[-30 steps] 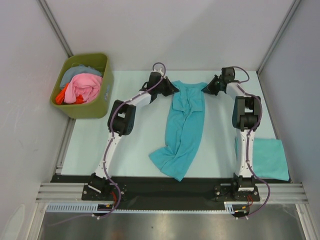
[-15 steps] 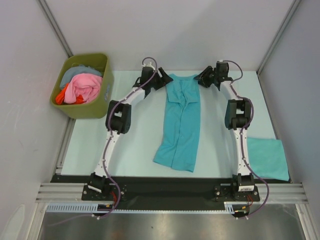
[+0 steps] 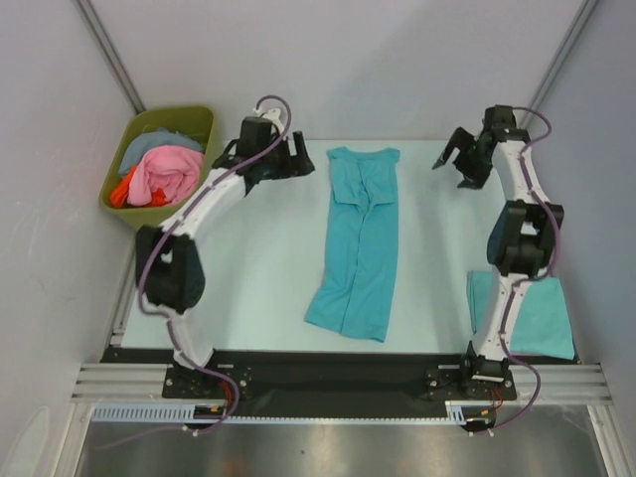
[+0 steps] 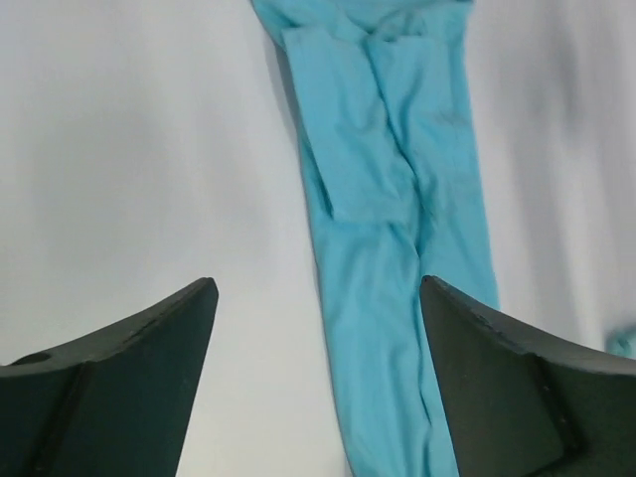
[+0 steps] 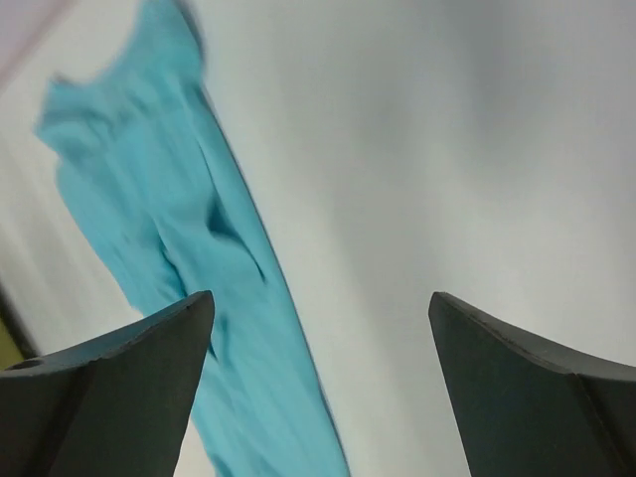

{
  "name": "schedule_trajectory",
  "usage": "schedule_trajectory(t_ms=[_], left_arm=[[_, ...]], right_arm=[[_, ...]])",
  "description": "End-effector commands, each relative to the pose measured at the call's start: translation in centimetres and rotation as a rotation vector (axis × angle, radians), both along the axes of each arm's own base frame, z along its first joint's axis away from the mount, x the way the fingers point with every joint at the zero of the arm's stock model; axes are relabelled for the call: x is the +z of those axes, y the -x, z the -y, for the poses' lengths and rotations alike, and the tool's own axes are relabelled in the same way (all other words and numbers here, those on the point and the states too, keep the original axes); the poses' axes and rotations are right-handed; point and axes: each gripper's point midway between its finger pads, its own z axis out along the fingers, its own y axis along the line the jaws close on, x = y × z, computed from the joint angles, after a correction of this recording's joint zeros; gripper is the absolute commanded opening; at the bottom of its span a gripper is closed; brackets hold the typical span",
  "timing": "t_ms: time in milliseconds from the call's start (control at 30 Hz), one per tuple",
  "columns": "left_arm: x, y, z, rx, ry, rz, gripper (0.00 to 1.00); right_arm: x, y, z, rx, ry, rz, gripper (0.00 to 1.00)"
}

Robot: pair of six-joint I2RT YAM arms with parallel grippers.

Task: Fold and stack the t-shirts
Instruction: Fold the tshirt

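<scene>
A turquoise t-shirt (image 3: 360, 234) lies flat in the middle of the table, folded into a long narrow strip with its neck at the far end. It also shows in the left wrist view (image 4: 388, 149) and the right wrist view (image 5: 149, 199). My left gripper (image 3: 301, 162) hovers open to the left of the shirt's far end, nothing between its fingers (image 4: 139, 388). My right gripper (image 3: 452, 169) hovers open to the right of that end, also with nothing in it (image 5: 320, 295). A second t-shirt (image 3: 542, 318), folded into a rectangle, lies at the near right behind the right arm.
An olive-green bin (image 3: 194, 204) with pink, grey and orange cloth stands at the far left. Grey walls close the table on three sides. Bare pale table surface (image 3: 258, 268) lies on both sides of the long shirt.
Both grippers went from shut on the shirt's far corners to open, let go of it and swung outward, away from the shirt. The shirt was pulled straight and now lies still.
</scene>
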Motion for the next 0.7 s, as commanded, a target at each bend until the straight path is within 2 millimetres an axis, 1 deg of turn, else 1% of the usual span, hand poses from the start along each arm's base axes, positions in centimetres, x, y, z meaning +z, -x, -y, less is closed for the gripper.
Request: schedule_trajectory(t_ms=[0,33,67,100,133,167,200,233,267,300,333,367,400,433,467,500,533,567,600,667], left_arm=[[-1.1,7.8,-1.1,-0.11,-0.073,-0.102,0.86],[0.5,10.4,-1.2,-0.13,-0.06,-0.099,0.81],[0.2,12.1,-1.3,-0.143,-0.054,-0.121,0.79],[0.0,15.2,-1.3,-0.174,-0.031,-0.141,0.78],[-0.4,16.7,-1.4,-0.186,-0.022,-0.159,0.77],[-1.0,18.2,-1.6,-0.191,-0.019,-0.184,0.77],[-2.9,20.3,-2.1,-0.192,-0.022,-0.241,0.77],[-3.3,21.7,-1.8,-0.201,-0.002,-0.269,0.77],[-2.8,22.9,-1.9,-0.202,0.016,-0.253,0.77],[-4.4,24.6,-2.0,-0.204,0.021,-0.301,0.77],[-4.8,25.2,-2.0,-0.207,0.025,-0.309,0.77],[-5.0,25.8,-2.1,-0.203,0.03,-0.31,0.78],[-6.3,26.7,-2.1,-0.199,0.038,-0.344,0.78],[-7.0,27.0,-1.9,-0.209,0.048,-0.351,0.78],[-7.7,27.5,-1.7,-0.221,0.059,-0.372,0.78],[-9.5,28.2,-1.6,-0.222,0.056,-0.426,0.79],[-10.2,28.8,-1.2,-0.241,0.064,-0.456,0.77],[-10.8,29.2,-0.9,-0.256,0.067,-0.481,0.75],[-12.1,29.9,-0.7,-0.274,0.048,-0.517,0.74],[-13.1,30.4,-0.6,-0.291,0.027,-0.532,0.72]], right_arm=[[2.9,9.8,-2.4,0.129,0.095,-0.115,0.96],[0.4,13.4,-3.5,0.147,0.051,-0.198,0.93],[0.5,15.0,-4.6,0.162,0.043,-0.196,0.91],[0.6,18.0,-5.9,0.188,0.002,-0.177,0.86],[0.8,19.1,-6.5,0.201,-0.023,-0.161,0.85],[0.7,20.5,-7.9,0.235,-0.038,-0.166,0.8],[1.7,22.4,-9.1,0.271,-0.042,-0.137,0.78],[1.5,23.8,-10.2,0.309,-0.057,-0.141,0.77],[0.1,26.2,-10.7,0.332,-0.059,-0.185,0.74],[0.8,27.8,-11.9,0.376,-0.055,-0.162,0.72],[1.0,29.0,-12.7,0.409,-0.073,-0.153,0.67],[-0.2,31.0,-13.2,0.428,-0.092,-0.197,0.64],[-0.3,32.2,-14.2,0.453,-0.113,-0.203,0.57],[0.3,33.5,-14.9,0.471,-0.153,-0.186,0.53],[0.2,33.9,-15.5,0.481,-0.178,-0.171,0.43],[-1.3,35.7,-15.7,0.458,-0.218,-0.227,0.42],[-1.3,36.8,-16.6,0.486,-0.266,-0.234,0.42],[-1.4,37.3,-16.8,0.487,-0.29,-0.227,0.42],[-2.8,38.5,-16.8,0.473,-0.317,-0.269,0.43],[-3.6,39.6,-16.9,0.464,-0.341,-0.29,0.46]])
